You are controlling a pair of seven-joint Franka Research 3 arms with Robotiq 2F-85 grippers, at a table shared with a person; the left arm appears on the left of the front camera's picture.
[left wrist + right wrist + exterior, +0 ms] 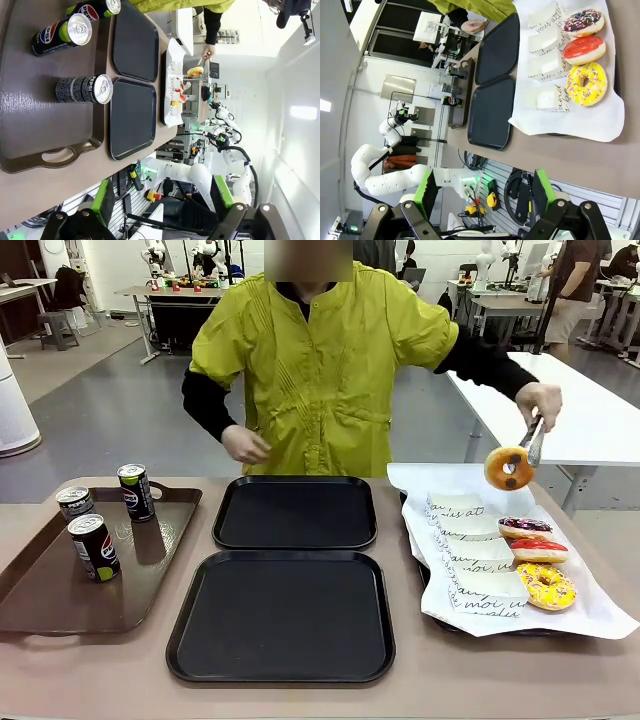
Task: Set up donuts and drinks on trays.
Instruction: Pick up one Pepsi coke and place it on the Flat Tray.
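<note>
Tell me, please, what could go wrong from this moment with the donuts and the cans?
1. The person's tongs pinch the brown donut by its rim, in the air; it may slip and fall.
2. The three cans stand close together on the brown tray; reaching for one could tip its neighbour.

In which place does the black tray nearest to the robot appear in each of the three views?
Front view: the near black tray sits low in the centre.
Left wrist view: it is mid-picture, below the second black tray.
Right wrist view: it is near the centre, left of the white paper.
Shared landmark: the white paper beside both trays.
</note>
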